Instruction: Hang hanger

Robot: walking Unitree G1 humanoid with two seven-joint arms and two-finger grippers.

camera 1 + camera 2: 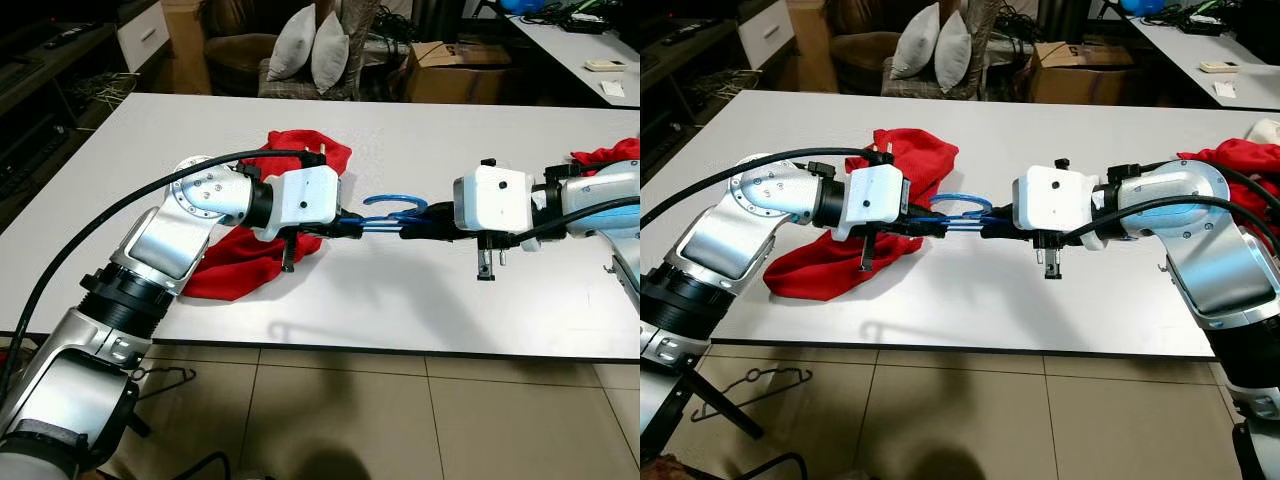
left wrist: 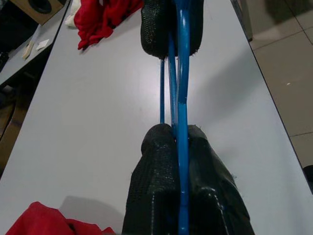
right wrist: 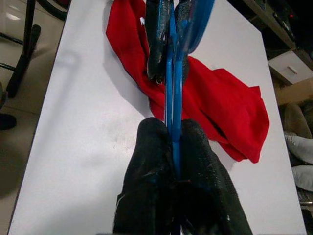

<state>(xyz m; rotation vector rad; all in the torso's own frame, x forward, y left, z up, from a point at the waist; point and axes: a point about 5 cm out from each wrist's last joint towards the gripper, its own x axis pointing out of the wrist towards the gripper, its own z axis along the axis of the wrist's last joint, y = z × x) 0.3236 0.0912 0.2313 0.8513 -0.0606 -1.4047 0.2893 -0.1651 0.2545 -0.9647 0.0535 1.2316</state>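
My left gripper is pinched shut on one end of the blue hanger, and my right gripper is clamped on the other end, so the two sets of black fingers face each other tip to tip above the white table. The hanger lies between them, its long axis running from 9 o'clock to 3 o'clock across my front, with the hook curling up toward 12. In the left wrist view its blue wire runs straight out from between my closed fingers to the opposite pair. Neither arm is nearer; both hold it equally, lifted well clear of the tabletop.

I count one blue hanger in my grip and one dark wire hanger on the floor tiles at 7 o'clock. There are two red cloths: one beneath my left wrist at 9 o'clock, the other behind my right forearm at 3. I see no rail, so I judge I must turn away before hanging.
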